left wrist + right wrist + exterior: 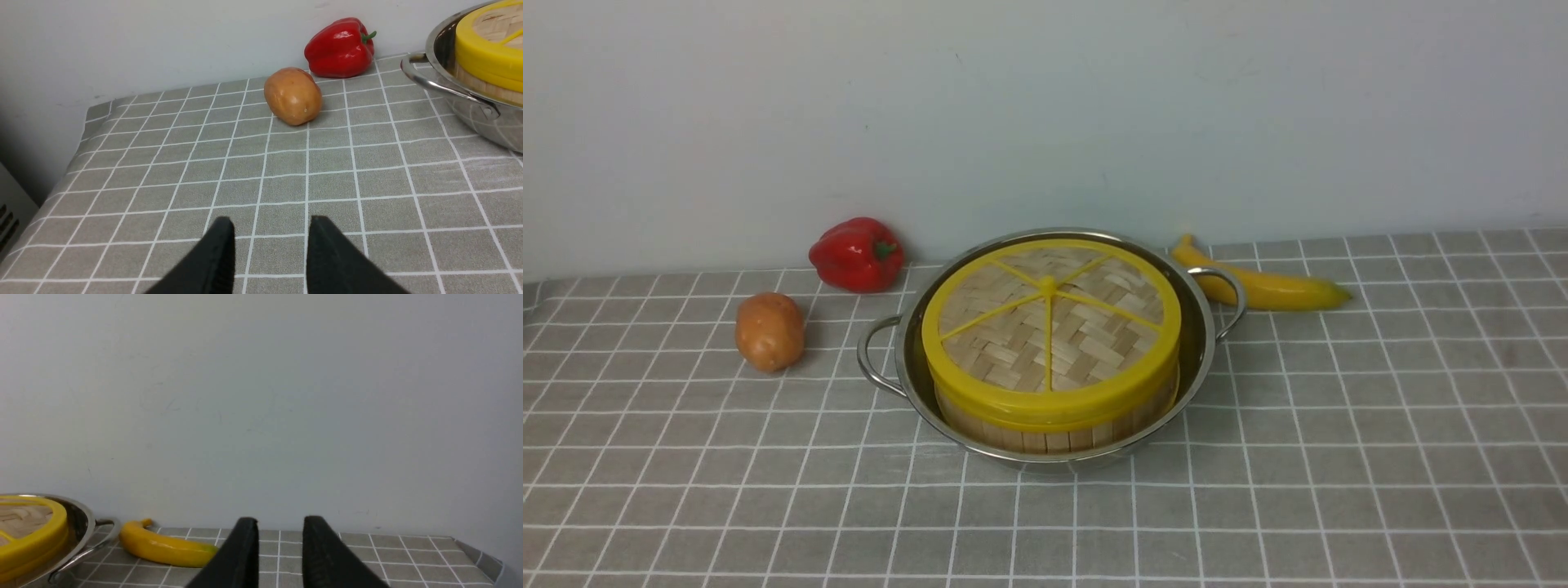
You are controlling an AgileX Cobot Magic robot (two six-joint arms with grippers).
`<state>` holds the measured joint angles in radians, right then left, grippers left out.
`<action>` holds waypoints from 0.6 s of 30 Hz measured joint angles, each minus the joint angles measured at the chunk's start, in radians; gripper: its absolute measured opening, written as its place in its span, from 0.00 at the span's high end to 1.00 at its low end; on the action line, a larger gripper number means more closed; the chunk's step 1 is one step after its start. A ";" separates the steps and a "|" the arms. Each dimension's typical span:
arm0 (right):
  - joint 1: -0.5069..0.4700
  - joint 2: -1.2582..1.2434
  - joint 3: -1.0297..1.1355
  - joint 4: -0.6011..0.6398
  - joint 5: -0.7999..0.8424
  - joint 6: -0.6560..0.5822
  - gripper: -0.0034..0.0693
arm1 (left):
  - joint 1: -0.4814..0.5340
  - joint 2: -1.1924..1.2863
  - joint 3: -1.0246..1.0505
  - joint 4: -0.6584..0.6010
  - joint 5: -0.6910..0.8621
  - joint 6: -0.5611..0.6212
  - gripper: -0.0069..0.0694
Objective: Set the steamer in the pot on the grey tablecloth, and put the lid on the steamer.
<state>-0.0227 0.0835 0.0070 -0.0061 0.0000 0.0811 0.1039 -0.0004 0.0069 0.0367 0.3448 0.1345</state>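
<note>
The shiny pot (1202, 331) stands on the grey tablecloth (1339, 457) at the middle. The steamer (1045, 439) sits inside it; only its bamboo side wall shows. The woven lid (1049, 327) with yellow rim and spokes lies flat on the steamer. Neither gripper shows in the front view. My left gripper (270, 228) is open and empty, low over the cloth, well apart from the pot (486, 118) and lid (482, 53). My right gripper (280, 526) is open and empty, on the other side of the pot (79, 522) and lid (36, 535).
A red pepper (858, 253) and a potato (769, 331) lie left of the pot, a banana (1262, 286) behind its right handle. A pale wall runs close behind. The cloth drops off at its left edge (77, 163) and right corner (478, 559).
</note>
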 joint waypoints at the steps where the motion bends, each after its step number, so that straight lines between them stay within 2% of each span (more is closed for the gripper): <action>1: 0.000 -0.004 0.000 0.000 0.016 0.000 0.69 | 0.000 0.000 0.000 0.000 0.000 0.000 0.59; 10: 0.000 -0.035 0.001 0.000 0.268 0.032 0.66 | 0.000 0.000 0.000 0.000 -0.001 0.000 0.59; 18: 0.000 -0.035 0.001 0.006 0.299 0.038 0.63 | 0.000 0.000 0.000 0.000 -0.001 0.000 0.59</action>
<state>-0.0227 0.0486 0.0080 0.0000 0.2991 0.1189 0.1039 -0.0004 0.0069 0.0367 0.3437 0.1345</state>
